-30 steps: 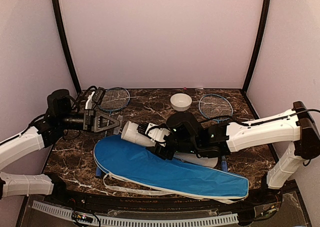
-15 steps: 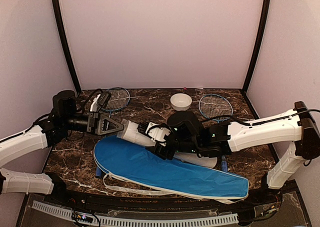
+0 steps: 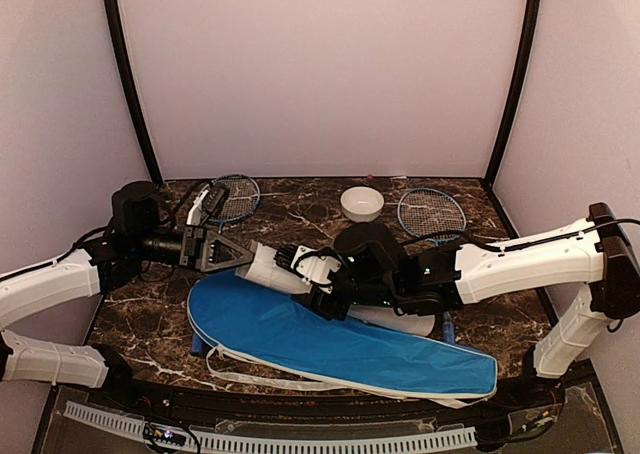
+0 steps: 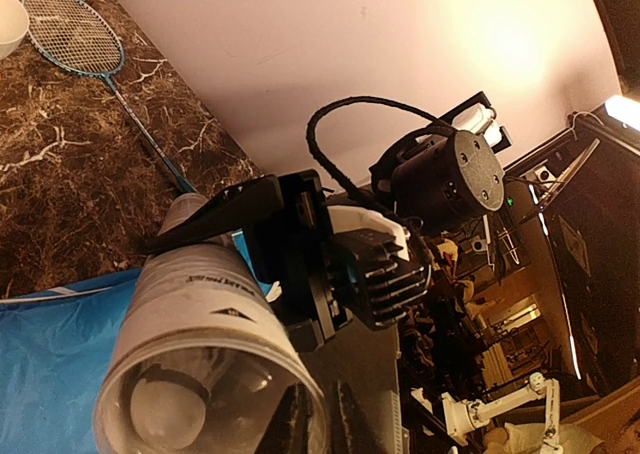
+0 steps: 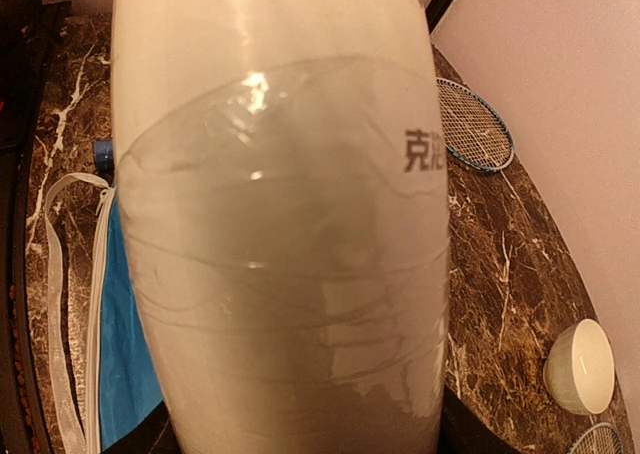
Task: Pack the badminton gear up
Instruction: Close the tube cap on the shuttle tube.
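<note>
Right gripper [image 3: 318, 280] clamps a long white tube [image 3: 266, 266] just above the long blue white-trimmed racket cover [image 3: 340, 339], its open mouth facing the left gripper [image 3: 238, 255] — likely for loading. That gripper's jaws are nearly together, seemingly empty — a white feather shuttlecock [image 4: 165, 414] sits inside the tube.

Blue cover [image 3: 340, 339], white tube [image 3: 265, 266]

Take the dark marble table [image 3: 300, 209] as your reference. A small white bowl [image 3: 361, 204] stands upright on it, near the middle of its far edge. A pale wall [image 3: 320, 74] rises behind the table. One black post [image 3: 130, 84] stands at one far corner, a second post [image 3: 515, 74] at the other. A slotted white strip [image 3: 300, 440] runs below the near edge.
</note>
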Motion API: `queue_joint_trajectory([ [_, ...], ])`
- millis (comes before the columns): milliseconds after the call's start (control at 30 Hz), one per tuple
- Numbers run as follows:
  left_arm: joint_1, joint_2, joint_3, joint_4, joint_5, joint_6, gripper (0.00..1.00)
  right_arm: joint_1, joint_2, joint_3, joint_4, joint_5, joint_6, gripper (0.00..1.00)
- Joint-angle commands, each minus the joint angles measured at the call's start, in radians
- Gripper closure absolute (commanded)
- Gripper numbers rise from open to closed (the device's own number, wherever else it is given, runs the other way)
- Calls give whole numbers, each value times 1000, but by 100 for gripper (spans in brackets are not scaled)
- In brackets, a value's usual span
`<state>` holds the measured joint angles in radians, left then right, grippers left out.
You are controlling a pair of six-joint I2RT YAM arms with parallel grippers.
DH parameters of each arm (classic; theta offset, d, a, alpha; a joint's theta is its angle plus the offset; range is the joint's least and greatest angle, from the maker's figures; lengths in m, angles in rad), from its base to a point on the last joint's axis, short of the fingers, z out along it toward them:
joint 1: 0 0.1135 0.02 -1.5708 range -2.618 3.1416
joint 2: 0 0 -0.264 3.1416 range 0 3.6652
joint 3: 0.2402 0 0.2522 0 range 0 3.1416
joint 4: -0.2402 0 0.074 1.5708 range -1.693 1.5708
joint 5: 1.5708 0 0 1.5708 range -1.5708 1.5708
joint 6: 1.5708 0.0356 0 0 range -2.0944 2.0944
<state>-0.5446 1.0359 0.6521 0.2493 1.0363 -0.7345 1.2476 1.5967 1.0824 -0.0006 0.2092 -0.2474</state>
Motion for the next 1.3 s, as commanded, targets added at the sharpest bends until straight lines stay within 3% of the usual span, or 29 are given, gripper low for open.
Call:
queue_joint_trajectory([
  [0,-13,8,-18,55,21,-13,88,7,-21,32,77,-11,34,38],
  [200,-18,19,-27,77,26,-16,80,8,-25,29,85,-9,37,38],
  [1267,-59,-4,-90,483,-8,-147,78,-8,-84,-21,282,-114,195,38],
])
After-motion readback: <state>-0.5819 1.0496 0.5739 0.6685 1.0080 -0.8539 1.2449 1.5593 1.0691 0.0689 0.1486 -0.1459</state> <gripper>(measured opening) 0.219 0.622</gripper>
